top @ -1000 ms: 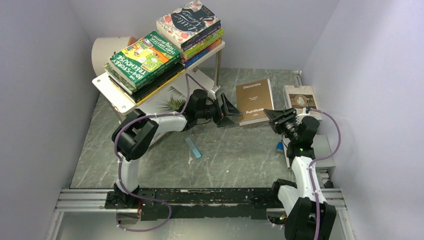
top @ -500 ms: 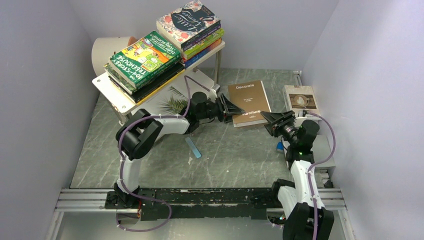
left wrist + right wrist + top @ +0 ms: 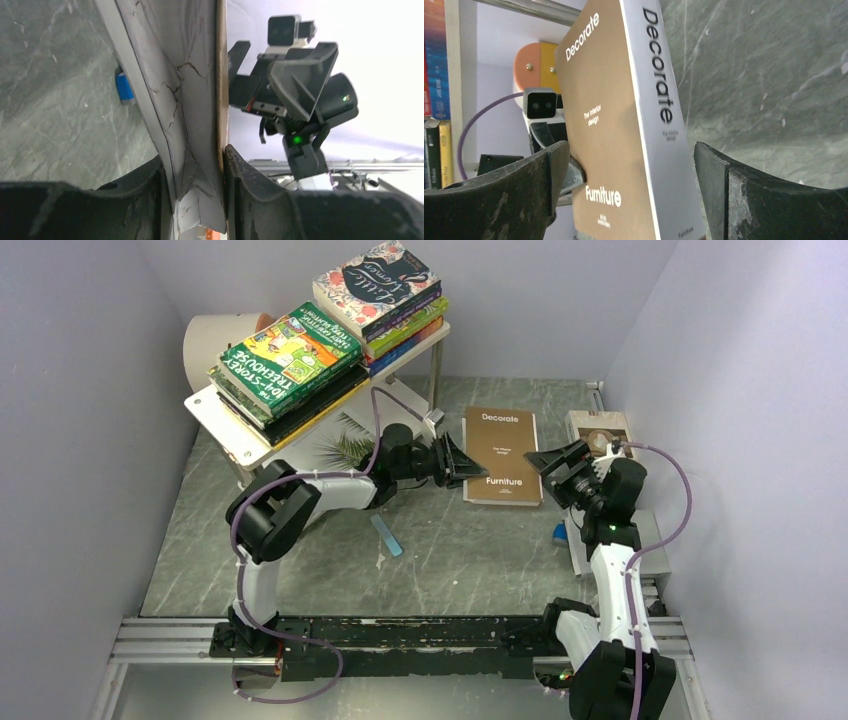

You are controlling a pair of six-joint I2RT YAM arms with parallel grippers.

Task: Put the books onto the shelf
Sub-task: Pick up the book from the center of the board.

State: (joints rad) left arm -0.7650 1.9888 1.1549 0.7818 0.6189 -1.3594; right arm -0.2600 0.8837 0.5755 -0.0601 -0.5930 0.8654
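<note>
Inspection of the work area. The brown book (image 3: 503, 445), titled Decorate, lay cover up between the two grippers, over the middle of the table (image 3: 450, 560). The left gripper (image 3: 462, 462) was closed on the book's left edge. The left wrist view showed the book edge-on, pinched between the two fingers (image 3: 245, 190), one on the cover and one on the underside. Whether the far edge rested on the table could not be determined.

The right gripper (image 3: 553, 464) stood at the book's right edge with its jaws spread wide, holding nothing. In the right wrist view the spine faced the camera and sat between the two fingers (image 3: 764, 200); a clear gap showed on the spine side; contact on the cover side could not be determined.

The shelf (image 3: 215, 425) stood at the left rear, to the left of the held book and apart from it. Its top board carried two stacks of books: the Treehouse stack (image 3: 290, 360) in front and the Little Women stack (image 3: 385, 290) behind. A cylinder (image 3: 205, 340) lay behind the shelf.

A pale book (image 3: 600, 433) lay flat at the right rear, just beside the right gripper. A blue bar (image 3: 386, 535) lay on the table below the left gripper; a blue block (image 3: 560, 532) sat near the right arm.
</note>
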